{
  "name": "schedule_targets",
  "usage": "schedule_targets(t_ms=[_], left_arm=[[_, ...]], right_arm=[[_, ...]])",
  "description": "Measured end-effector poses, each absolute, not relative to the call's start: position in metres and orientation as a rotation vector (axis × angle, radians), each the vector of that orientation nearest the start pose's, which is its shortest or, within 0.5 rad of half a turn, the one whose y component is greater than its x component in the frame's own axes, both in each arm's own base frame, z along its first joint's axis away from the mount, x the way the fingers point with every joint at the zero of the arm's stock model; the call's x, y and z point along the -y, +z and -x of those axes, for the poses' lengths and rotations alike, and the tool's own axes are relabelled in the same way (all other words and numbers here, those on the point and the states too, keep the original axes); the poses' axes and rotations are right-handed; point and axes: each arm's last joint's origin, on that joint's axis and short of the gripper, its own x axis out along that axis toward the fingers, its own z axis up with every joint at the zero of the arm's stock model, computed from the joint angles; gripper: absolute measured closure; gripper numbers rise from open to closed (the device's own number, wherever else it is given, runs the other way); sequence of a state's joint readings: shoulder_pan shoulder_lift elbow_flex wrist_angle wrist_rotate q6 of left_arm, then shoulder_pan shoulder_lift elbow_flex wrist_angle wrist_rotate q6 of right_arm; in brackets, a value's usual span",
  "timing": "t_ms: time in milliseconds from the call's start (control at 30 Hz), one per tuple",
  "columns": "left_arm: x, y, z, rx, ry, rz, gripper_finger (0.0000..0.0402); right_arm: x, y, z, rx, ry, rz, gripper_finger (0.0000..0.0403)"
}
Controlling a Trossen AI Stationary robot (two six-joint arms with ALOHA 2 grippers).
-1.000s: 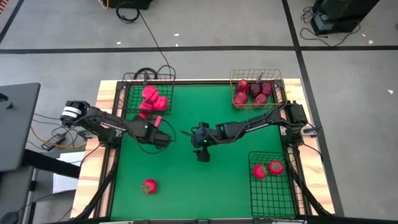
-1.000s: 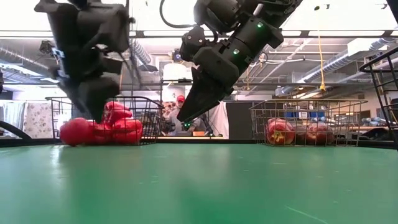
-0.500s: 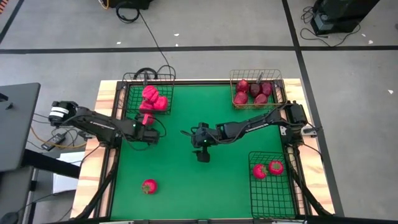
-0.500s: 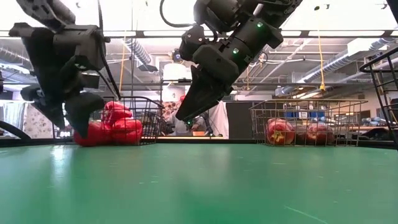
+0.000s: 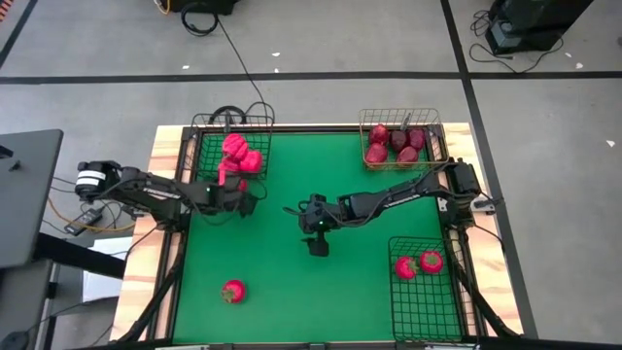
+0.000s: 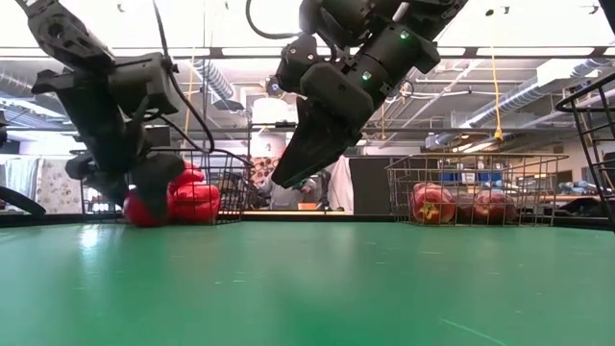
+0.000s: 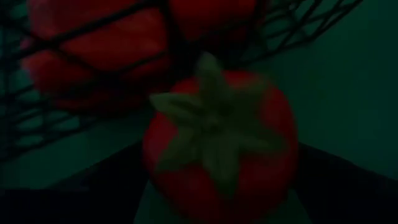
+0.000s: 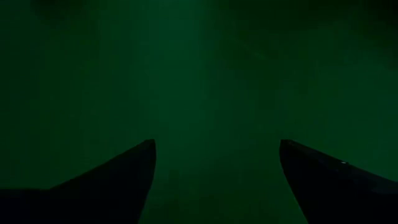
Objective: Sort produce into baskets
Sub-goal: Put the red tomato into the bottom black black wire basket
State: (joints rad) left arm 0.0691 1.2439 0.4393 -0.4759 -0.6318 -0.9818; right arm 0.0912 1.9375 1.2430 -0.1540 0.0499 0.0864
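Observation:
A round red tomato (image 7: pixel 217 137) with a green top lies on the green mat just outside the near side of the squarish black basket (image 5: pixel 231 124), which holds bright red peppers (image 5: pixel 238 156). My left gripper (image 5: pixel 239 199) is low over the tomato (image 6: pixel 144 208), open, with one finger on either side of it. My right gripper (image 5: pixel 318 243) hangs open and empty above the middle of the mat. A second tomato (image 5: pixel 233 290) lies loose near the front left. My left gripper slants down at the tomato from the near left, and the tomato's sides (image 7: pixel 280 155) lie between its two open fingers. The tomato rests on the mat. I cannot tell whether either finger touches it.
A gold wire basket (image 5: pixel 400 117) at the far right holds several dark red apples (image 5: pixel 394 144). A longer black basket (image 5: pixel 425 306) at the near right holds two tomatoes (image 5: pixel 418 262). Free mat lies between the arms and along the front.
My left gripper has sunk toward the mat and drawn back toward the left and far edges, up to the tomato beside the pepper basket, rolling a little as it went. Its fingers have stayed apart.

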Motion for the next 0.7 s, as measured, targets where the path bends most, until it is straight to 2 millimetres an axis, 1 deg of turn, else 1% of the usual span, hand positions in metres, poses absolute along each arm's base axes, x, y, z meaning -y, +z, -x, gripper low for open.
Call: schedule_targets(t_ms=[133, 300, 400, 467, 567, 700], left_arm=[[-0.033, 0.131, -0.173, -0.818, 1.132, 0.458, 0.0048], [-0.034, 0.131, -0.174, -0.806, 1.124, 0.459, 0.0087], [-0.032, 0.132, -0.178, -0.788, 1.09, 0.486, 0.0106], [-0.029, 0.133, -0.181, -0.776, 1.057, 0.487, 0.0109], [-0.021, 0.136, -0.188, -0.746, 0.966, 0.443, 0.0103], [-0.011, 0.142, -0.2, -0.66, 0.851, 0.416, 0.0095]], right_arm=[[-0.038, 0.166, -0.403, -0.86, 0.006, -0.018, 0.0053], [-0.039, 0.165, -0.401, -0.872, 0.007, -0.013, 0.0053], [-0.038, 0.165, -0.401, -0.866, -0.058, -0.009, 0.0053], [-0.037, 0.168, -0.401, -0.859, -0.103, -0.026, 0.0053], [-0.037, 0.179, -0.399, -0.824, -0.135, -0.088, 0.0053], [-0.042, 0.197, -0.394, -0.775, -0.136, -0.121, 0.0053]])
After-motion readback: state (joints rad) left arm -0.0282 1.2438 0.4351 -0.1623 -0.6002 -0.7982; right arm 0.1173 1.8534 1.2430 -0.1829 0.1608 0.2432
